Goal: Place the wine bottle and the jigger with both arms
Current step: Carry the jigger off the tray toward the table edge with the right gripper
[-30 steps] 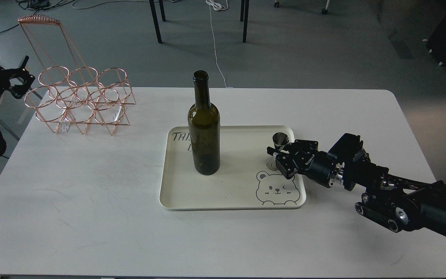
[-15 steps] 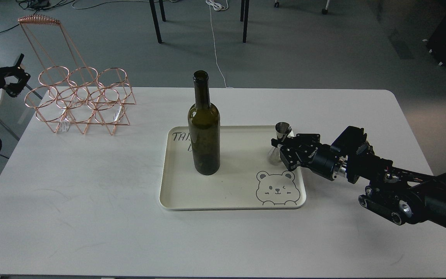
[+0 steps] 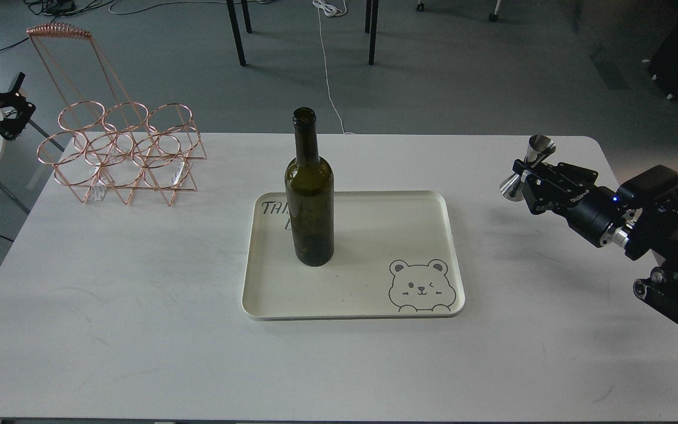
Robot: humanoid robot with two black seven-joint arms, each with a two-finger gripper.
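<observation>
The dark olive-green wine bottle [image 3: 309,194] stands upright on the left part of a cream tray [image 3: 351,300] in the middle of the white table. My right gripper [image 3: 528,172] is shut on the small steel jigger [image 3: 527,166] at its waist and holds it tilted in the air above the table's right side, well off the tray. My left gripper [image 3: 9,112] is at the far left edge, off the table, beside the copper rack; its fingers look spread apart and hold nothing.
A copper wire bottle rack [image 3: 118,150] with several rings and a tall handle stands at the table's back left. The tray has a bear drawing [image 3: 420,285] at its front right corner. Chair legs and cables lie on the floor beyond the table.
My right gripper has lifted the jigger off the tray and carried it up and to the right, away from the tray. The left gripper has drawn back a little to the left.
</observation>
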